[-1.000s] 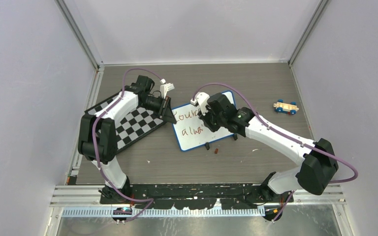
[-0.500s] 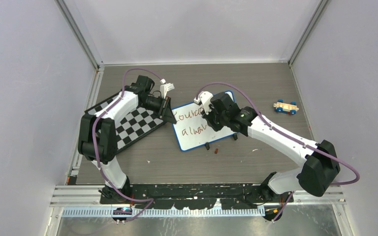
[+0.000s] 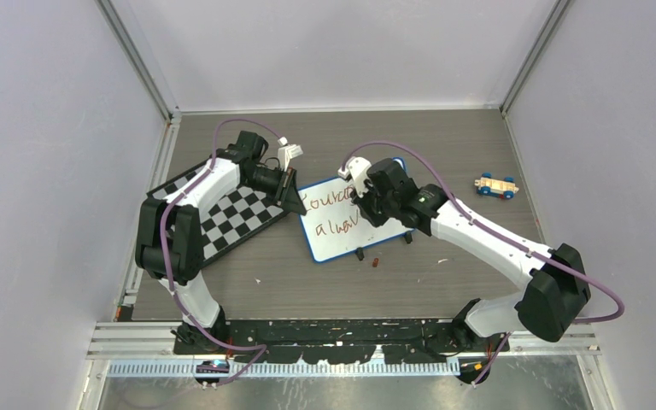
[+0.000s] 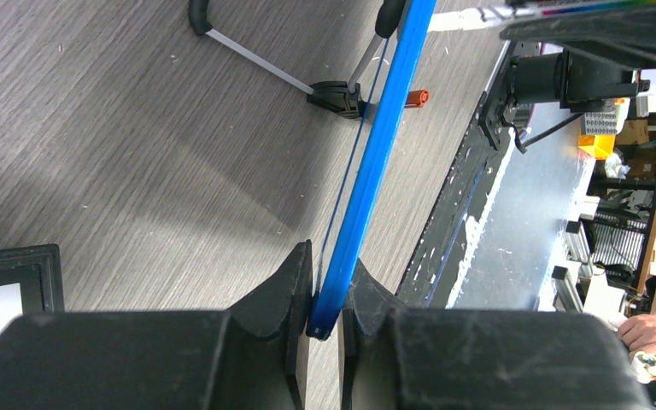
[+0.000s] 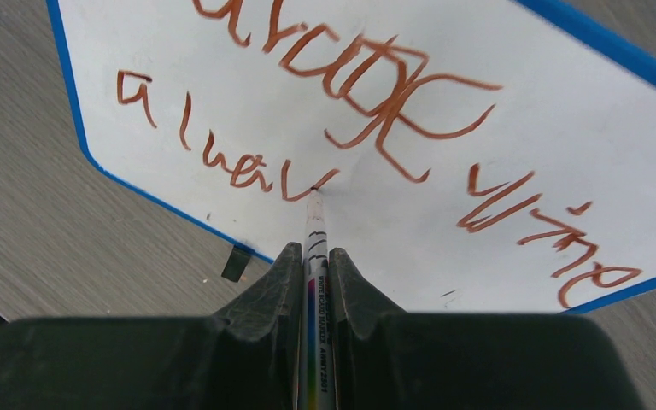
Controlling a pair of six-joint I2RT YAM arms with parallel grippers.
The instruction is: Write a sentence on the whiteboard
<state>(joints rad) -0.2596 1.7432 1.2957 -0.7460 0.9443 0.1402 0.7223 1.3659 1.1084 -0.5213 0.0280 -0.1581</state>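
The whiteboard (image 3: pixel 333 241), white with a blue frame, stands tilted on black clip feet in the middle of the table. My left gripper (image 3: pixel 295 198) is shut on its left corner; the left wrist view shows the blue frame (image 4: pixel 384 145) pinched between the jaws of that gripper (image 4: pixel 329 290). The sentence (image 5: pixel 376 77) runs in brownish-red over two lines, and the lower line (image 3: pixel 339 225) reads roughly "alwav". My right gripper (image 5: pixel 314 256) is shut on a white marker (image 5: pixel 314 229), whose tip touches the board (image 5: pixel 581 120) at the end of the lower line.
A black-and-white chessboard (image 3: pixel 235 218) lies left of the whiteboard, under my left arm. A small orange cap (image 3: pixel 377 262) lies just in front of the board's feet (image 3: pixel 360 254). A toy car (image 3: pixel 496 186) sits at the right.
My right gripper has moved the marker slightly right and up along the lower line, adding another stroke there. The left gripper has kept its hold without moving.
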